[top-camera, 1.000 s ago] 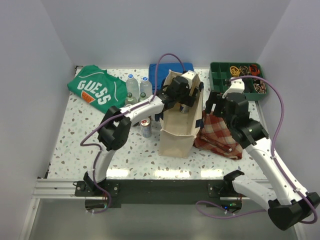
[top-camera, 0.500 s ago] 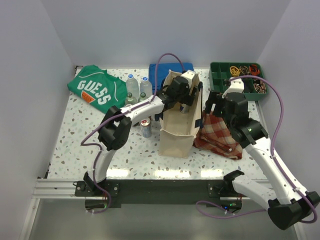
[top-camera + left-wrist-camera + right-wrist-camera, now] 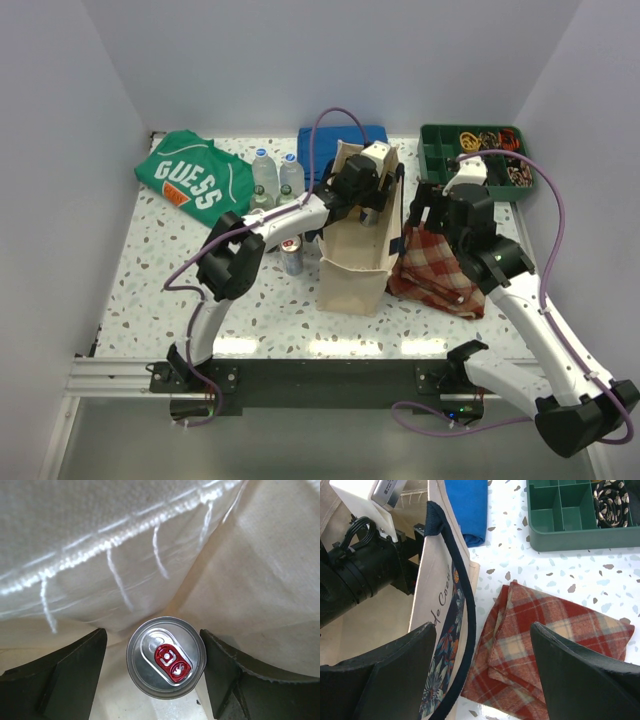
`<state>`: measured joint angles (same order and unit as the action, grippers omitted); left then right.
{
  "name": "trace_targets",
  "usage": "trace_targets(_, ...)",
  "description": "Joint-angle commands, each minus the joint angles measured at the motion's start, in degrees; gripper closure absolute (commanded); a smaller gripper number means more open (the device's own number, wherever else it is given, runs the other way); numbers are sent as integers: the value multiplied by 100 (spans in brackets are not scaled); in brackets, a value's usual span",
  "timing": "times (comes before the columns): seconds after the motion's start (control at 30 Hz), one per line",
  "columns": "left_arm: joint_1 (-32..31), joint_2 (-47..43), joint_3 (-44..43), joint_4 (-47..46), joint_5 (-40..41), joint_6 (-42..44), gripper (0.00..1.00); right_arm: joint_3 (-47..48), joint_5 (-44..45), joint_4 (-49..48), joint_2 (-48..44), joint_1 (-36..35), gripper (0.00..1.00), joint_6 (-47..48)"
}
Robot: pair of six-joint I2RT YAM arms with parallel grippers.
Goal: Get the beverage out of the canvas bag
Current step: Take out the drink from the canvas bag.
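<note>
The canvas bag (image 3: 355, 265) stands upright mid-table, cream with a dark navy handle (image 3: 470, 625). Inside it, in the left wrist view, stands the beverage (image 3: 166, 657), a silver can with a red tab, seen from above against the bag's inner wall (image 3: 100, 530). My left gripper (image 3: 152, 652) reaches down into the bag (image 3: 368, 210) and is open, one finger on each side of the can. The right-hand finger is at the rim; a gap shows on the left. My right gripper (image 3: 482, 645) hangs open over the bag's right wall and the plaid cloth, holding nothing.
A red plaid cloth (image 3: 440, 270) lies right of the bag. A green compartment tray (image 3: 480, 160) sits at the back right and a folded blue cloth (image 3: 345, 135) behind the bag. Bottles (image 3: 275, 175), a can (image 3: 292, 257) and a green T-shirt (image 3: 195, 180) are on the left.
The left arm has shifted only slightly inside the bag. The right arm has hardly moved.
</note>
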<state>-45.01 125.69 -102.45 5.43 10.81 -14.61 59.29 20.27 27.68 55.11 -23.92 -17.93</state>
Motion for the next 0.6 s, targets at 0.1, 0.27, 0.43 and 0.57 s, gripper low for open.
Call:
trace_targets(0.1, -25, 123, 191, -350, 123, -191, 30, 233, 82, -202, 26, 28, 20, 27)
trace_targets(0.27, -51, 114, 217, -359, 167, -191, 37, 241, 109, -210, 0, 37, 20, 36)
trace_targets(0.43, -78, 114, 235, -341, 158, -191, 53, 232, 109, -193, -1, 37, 20, 27)
trace_targets(0.57, -104, 88, 270, -306, 185, -183, 83, 215, 100, -193, -35, 37, 20, 18)
